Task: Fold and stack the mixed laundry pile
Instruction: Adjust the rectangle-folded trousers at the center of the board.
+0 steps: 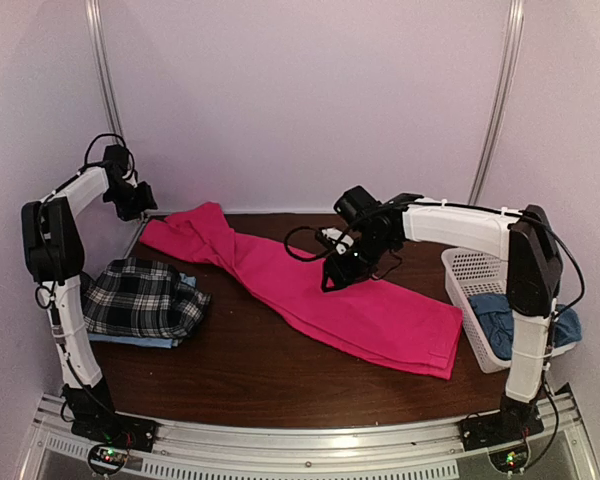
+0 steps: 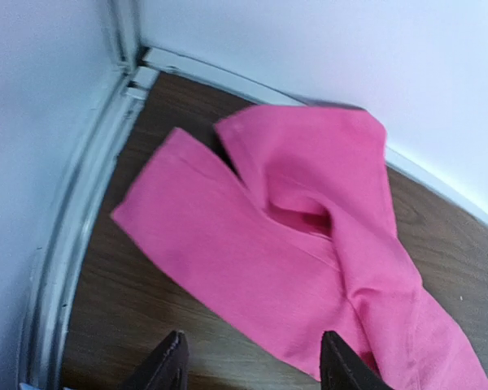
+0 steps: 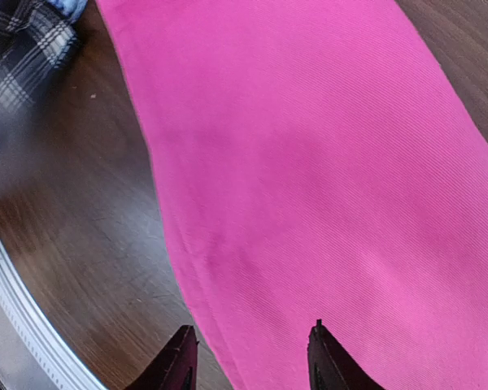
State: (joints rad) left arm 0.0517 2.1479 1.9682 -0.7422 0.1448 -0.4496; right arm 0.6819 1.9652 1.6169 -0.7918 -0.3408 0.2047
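Observation:
The hot-pink trousers [image 1: 310, 290] lie spread flat in a diagonal from the back left corner to the front right. Their two leg ends [image 2: 293, 219] are at the back left, and one leg crosses over the other. My left gripper [image 1: 140, 205] hovers just off that end, open [image 2: 256, 361] and holding nothing. Over the middle of the trousers [image 3: 309, 162] my right gripper [image 1: 335, 275] hangs open [image 3: 250, 357], with only cloth below it. A folded black-and-white plaid shirt [image 1: 140, 298] rests on a light blue shirt [image 1: 155, 341] at the left. A duller blue cloth [image 1: 500, 322] sits in the basket.
A white lattice basket [image 1: 470, 272] stands at the right edge of the brown table [image 1: 260, 385]. A metal rail [image 2: 73, 236] and the white walls close off the back left corner. The plaid shirt's edge [image 3: 24, 49] shows in the right wrist view.

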